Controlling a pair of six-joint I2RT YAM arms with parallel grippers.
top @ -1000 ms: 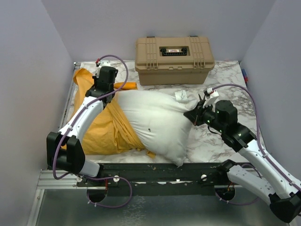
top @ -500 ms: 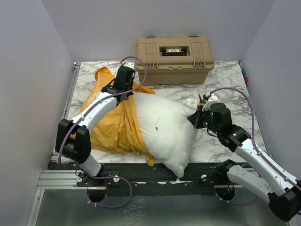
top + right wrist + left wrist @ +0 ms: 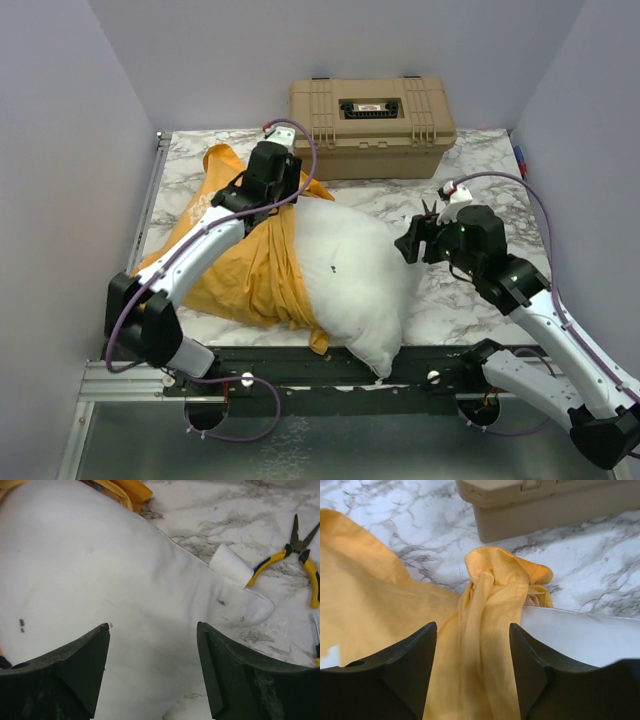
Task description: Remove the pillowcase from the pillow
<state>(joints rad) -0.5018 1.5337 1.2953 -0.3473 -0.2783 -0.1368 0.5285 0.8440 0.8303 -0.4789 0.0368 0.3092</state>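
The white pillow (image 3: 355, 275) lies across the marble table, its right two-thirds bare. The orange-yellow pillowcase (image 3: 235, 275) is bunched over its left end, with a twisted tip (image 3: 492, 575) pointing toward the toolbox. My left gripper (image 3: 280, 195) hovers over the case's far edge. In its wrist view the left gripper (image 3: 472, 626) is open, with loose orange folds lying between the fingers, unclamped. My right gripper (image 3: 412, 243) sits at the pillow's right corner. It stands open (image 3: 152, 625) above the white pillow (image 3: 100, 570), holding nothing.
A tan toolbox (image 3: 370, 125) (image 3: 545, 505) stands at the back of the table, close ahead of the left gripper. Yellow-handled pliers (image 3: 295, 550) and a small white roll (image 3: 230, 566) lie on the marble by the pillow's right corner. Grey walls close in both sides.
Both grippers have opened, the left letting go of the pillowcase and the right of the pillow corner. Earlier the left arm swung right, carrying the bunched case toward the toolbox.
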